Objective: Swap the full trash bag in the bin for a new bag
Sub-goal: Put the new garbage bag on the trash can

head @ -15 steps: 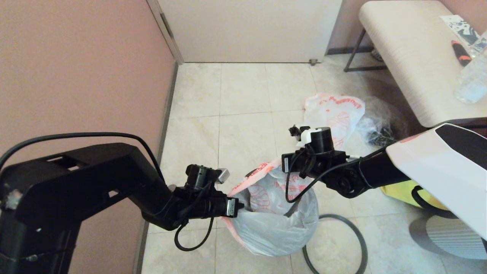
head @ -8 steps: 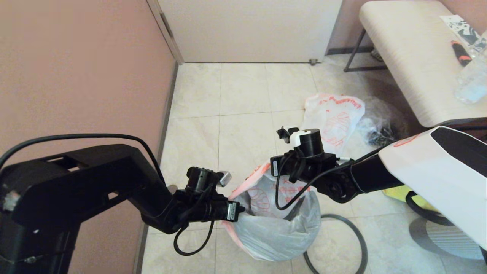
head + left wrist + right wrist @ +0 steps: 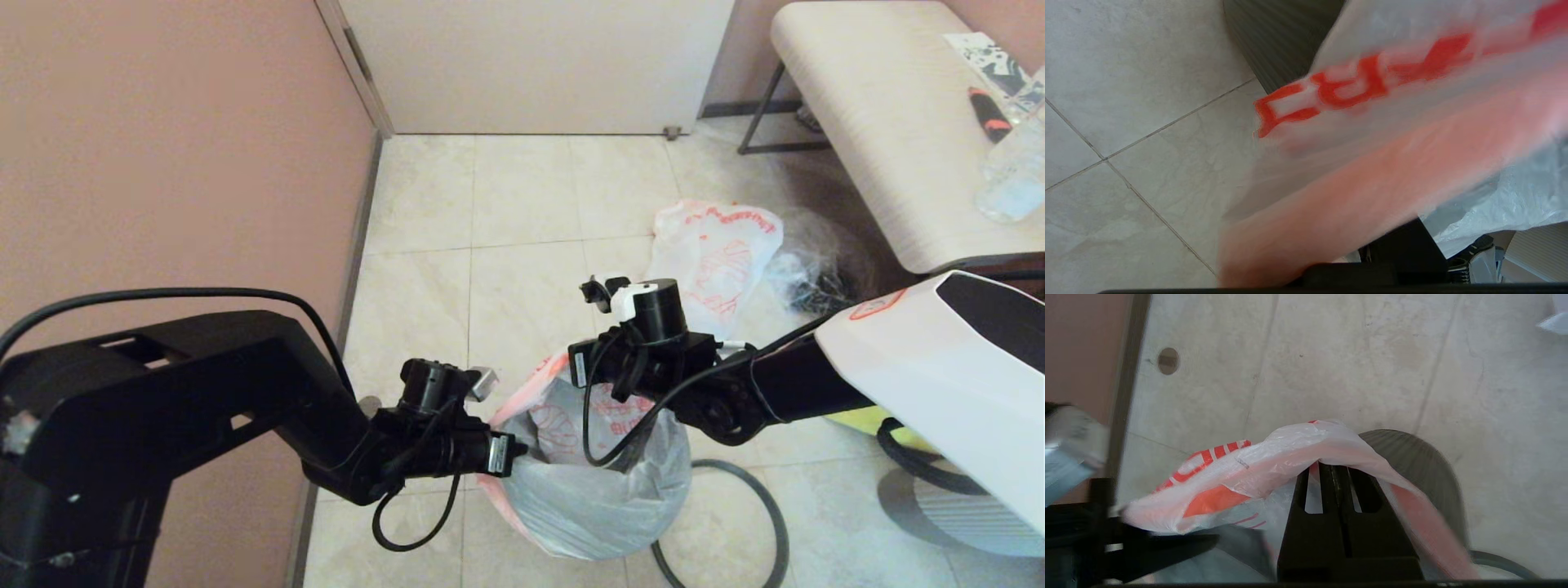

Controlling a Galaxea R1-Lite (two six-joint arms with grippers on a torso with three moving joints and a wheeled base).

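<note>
The new bag [image 3: 588,482] at the black right tool [image 3: 1334,473] is translucent white with red-orange lettering and a red-edged rim. Beyond that tool lies the full trash bag [image 3: 718,249], white with red-orange print, on a cream marbled tile floor [image 3: 522,196]. A dark-grey hoop [image 3: 767,506] lies beside the new bag.

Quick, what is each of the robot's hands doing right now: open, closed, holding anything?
Left hand: closed on the rim of the new bag.
Right hand: closed on the opposite rim of the new bag.

A pale bench [image 3: 882,122] stands far right, carrying what looks like a clear bottle [image 3: 1012,175].
</note>
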